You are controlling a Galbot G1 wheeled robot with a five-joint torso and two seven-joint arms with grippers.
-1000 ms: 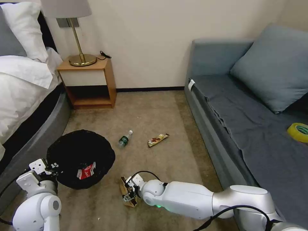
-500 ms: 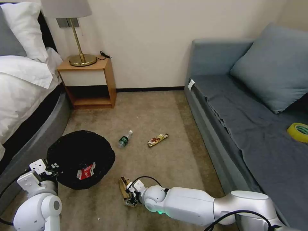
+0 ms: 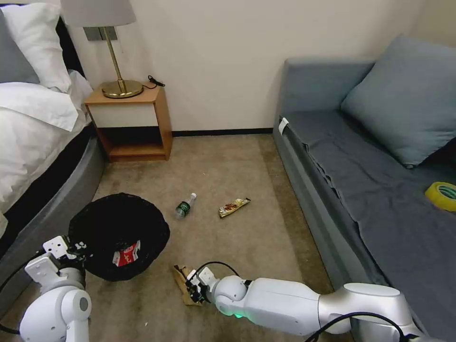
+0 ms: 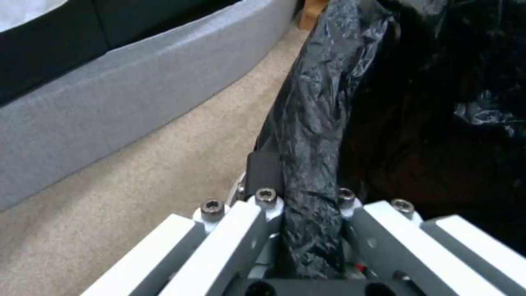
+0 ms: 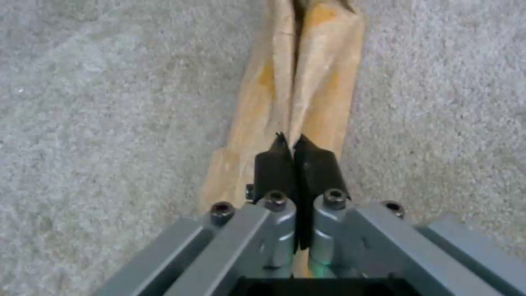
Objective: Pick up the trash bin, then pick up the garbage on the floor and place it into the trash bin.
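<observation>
The trash bin, lined with a wrinkly black bag, sits low at the left beside the bed, with a red-and-white packet inside it. My left gripper is shut on the bin's near rim; the left wrist view shows the bag rim pinched in the left gripper. Just right of the bin, my right gripper is shut on a tan paper wad close to the carpet. In the right wrist view the black fingertips meet on the wad. A clear bottle and a brown-gold wrapper lie farther off on the carpet.
A grey bed frame runs along the left and a grey sofa along the right, with a yellow tape roll on its seat. A wooden nightstand with a lamp stands at the far wall. Open carpet lies between them.
My right gripper has closed on the tan paper wad. The left gripper and the bin have barely moved.
</observation>
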